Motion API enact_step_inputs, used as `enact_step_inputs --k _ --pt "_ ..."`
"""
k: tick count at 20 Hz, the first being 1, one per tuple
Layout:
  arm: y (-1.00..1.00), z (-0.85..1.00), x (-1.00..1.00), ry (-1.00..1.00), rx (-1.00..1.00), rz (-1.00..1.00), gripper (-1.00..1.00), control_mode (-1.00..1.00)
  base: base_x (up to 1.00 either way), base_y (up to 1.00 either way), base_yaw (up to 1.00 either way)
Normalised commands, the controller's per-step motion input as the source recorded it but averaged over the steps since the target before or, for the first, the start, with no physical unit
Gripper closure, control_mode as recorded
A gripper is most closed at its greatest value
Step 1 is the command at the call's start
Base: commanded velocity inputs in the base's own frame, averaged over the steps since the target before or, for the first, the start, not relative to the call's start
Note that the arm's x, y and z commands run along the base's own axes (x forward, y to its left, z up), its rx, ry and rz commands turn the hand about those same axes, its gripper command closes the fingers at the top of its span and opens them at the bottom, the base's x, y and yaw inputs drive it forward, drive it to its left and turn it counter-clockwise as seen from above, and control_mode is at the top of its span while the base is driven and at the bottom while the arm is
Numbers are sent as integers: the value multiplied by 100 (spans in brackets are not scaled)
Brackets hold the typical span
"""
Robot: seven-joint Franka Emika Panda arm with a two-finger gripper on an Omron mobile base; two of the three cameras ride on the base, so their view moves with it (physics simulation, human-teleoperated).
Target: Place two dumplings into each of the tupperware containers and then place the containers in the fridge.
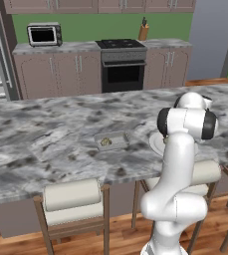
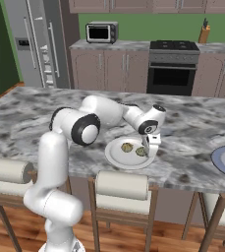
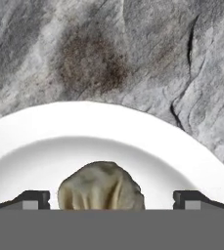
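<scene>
Most of the white plate is in plain view; the grey tub's contents are too small to count.

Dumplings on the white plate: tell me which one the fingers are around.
The right-hand dumpling, beneath the gripper. The other dumpling lies apart, leftward on the white plate.

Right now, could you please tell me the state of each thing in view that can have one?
gripper: open, lowered over the white plate, fingertips either side of a dumpling
dumpling: on the plate, between the fingers, not yet gripped
second dumpling: lying loose on the white plate
grey container: upright on the island counter, dumpling inside
fridge: door looks open
oven: door shut
</scene>
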Motion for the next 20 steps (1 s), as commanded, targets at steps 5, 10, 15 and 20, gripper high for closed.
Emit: enact_step_inputs --k 5,10,15,20 --pt "0 -16 19 -5 0 0 -100 -100 0 0 0" --pt "3 -14 22 -5 0 0 -100 -100 0 0 0" --pt "1 -17 7 -1 0 0 -100 -100 0 0 0" --pt "5 -14 0 -1 -1 0 -100 -100 0 0 0"
